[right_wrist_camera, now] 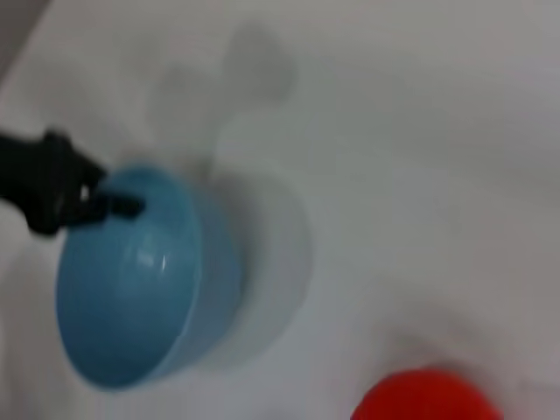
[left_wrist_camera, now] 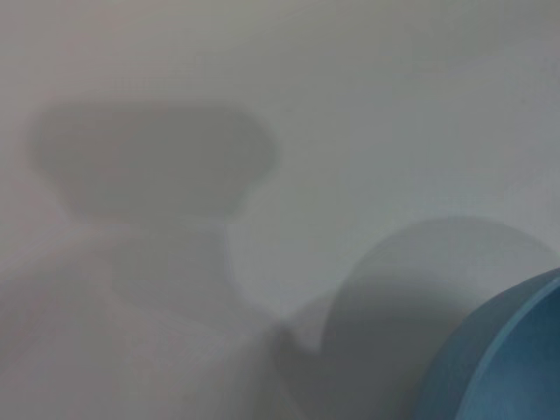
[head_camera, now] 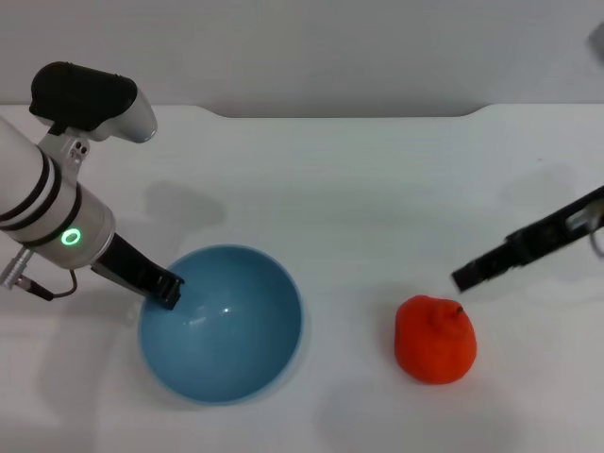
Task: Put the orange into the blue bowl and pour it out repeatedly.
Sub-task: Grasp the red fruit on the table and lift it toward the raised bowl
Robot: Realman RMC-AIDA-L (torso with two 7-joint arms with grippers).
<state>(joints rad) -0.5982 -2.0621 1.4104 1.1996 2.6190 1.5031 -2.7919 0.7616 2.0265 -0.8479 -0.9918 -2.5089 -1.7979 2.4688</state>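
The blue bowl (head_camera: 226, 330) stands on the white table at the front left and is empty. My left gripper (head_camera: 171, 289) grips its rim on the far left side, one finger inside the rim. The bowl's edge shows in the left wrist view (left_wrist_camera: 512, 354). The right wrist view shows the bowl (right_wrist_camera: 131, 289) upright and the left gripper (right_wrist_camera: 109, 203) on its rim. The orange (head_camera: 435, 339) lies on the table to the right of the bowl, also in the right wrist view (right_wrist_camera: 424, 398). My right gripper (head_camera: 464, 278) hovers just behind and above the orange, apart from it.
The white table (head_camera: 359, 189) runs back to a grey wall; its rear edge has a shallow notch. Nothing else lies on it besides the arms' shadows.
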